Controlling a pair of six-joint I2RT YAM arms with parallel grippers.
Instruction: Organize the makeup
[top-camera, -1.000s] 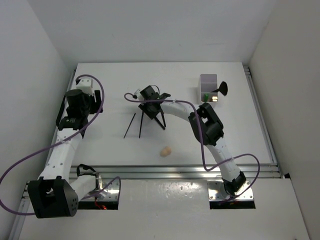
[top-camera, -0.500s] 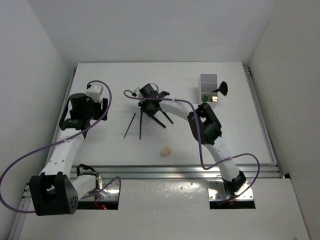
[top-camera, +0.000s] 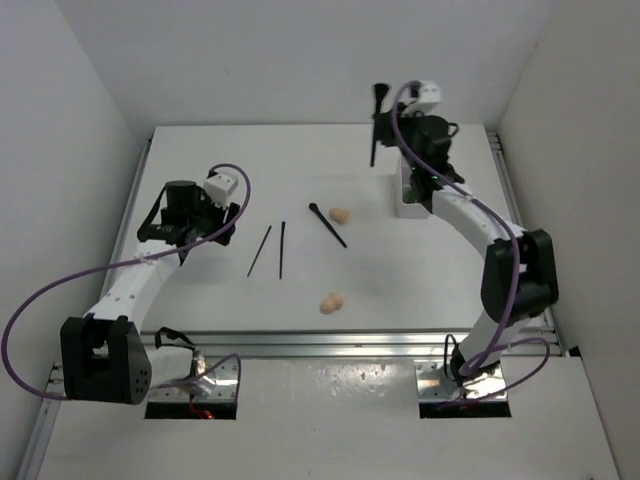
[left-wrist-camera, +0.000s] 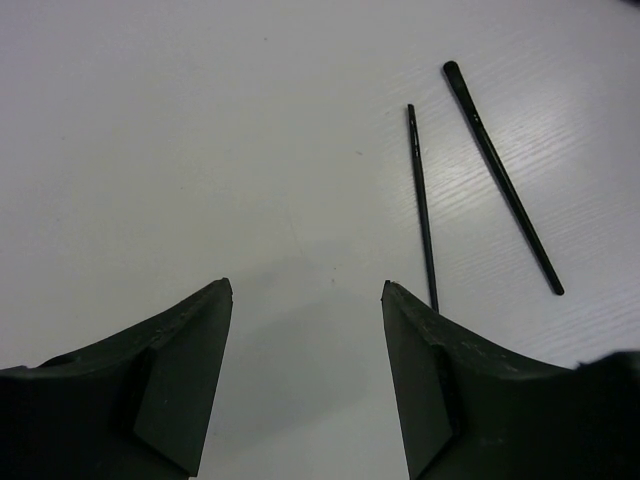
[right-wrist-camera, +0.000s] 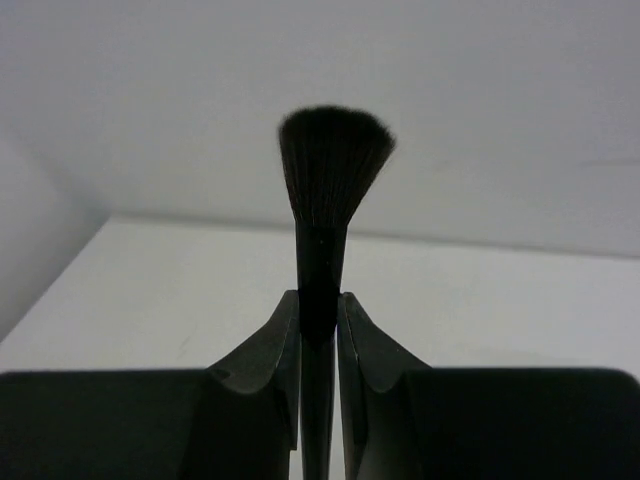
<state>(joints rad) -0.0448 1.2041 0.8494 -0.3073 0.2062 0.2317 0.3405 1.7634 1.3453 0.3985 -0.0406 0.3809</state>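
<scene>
Right gripper (right-wrist-camera: 318, 312) pinching brush (right-wrist-camera: 335, 165); I've lifted it off table centre, now high near white box (top-camera: 412, 197), so drop-in looks next. Left gripper (left-wrist-camera: 306, 292) spread wide, moved closer to thin sticks (left-wrist-camera: 421, 200).

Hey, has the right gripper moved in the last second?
Yes. The right gripper has swung from mid-table, by the thin black sticks, to the far right beside the white box, gripping a black brush.
</scene>
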